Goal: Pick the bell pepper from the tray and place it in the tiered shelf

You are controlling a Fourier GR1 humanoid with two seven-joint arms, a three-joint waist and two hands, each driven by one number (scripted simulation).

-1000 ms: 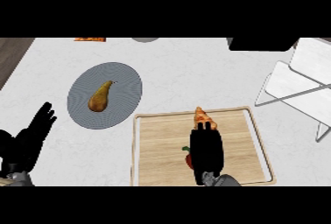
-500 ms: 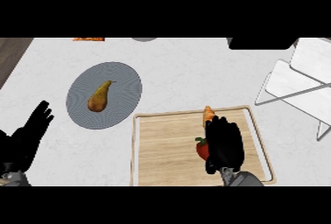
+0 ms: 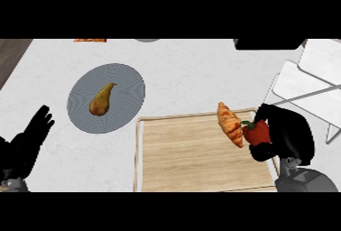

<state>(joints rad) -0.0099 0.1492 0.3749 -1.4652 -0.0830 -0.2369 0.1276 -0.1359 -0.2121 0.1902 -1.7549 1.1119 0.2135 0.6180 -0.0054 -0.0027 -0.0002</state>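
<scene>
The red bell pepper [image 3: 256, 132] with its green stem sits in my right hand [image 3: 288, 134], whose black fingers curl round it over the right edge of the wooden tray [image 3: 180, 158]. A croissant [image 3: 230, 123] lies on the tray just left of the pepper. The white tiered shelf [image 3: 310, 85] stands at the right, beyond the hand. My left hand [image 3: 26, 142] rests open at the lower left, fingers up.
A grey plate [image 3: 123, 88] holding a pear [image 3: 100, 99] lies left of the tray. Along the far edge of the counter are an orange item [image 3: 90, 40] and a dark object [image 3: 269, 43].
My right hand has closed on the pepper and carried it rightward to the tray's right edge. The croissant now shows fully. The left hand stays still.
</scene>
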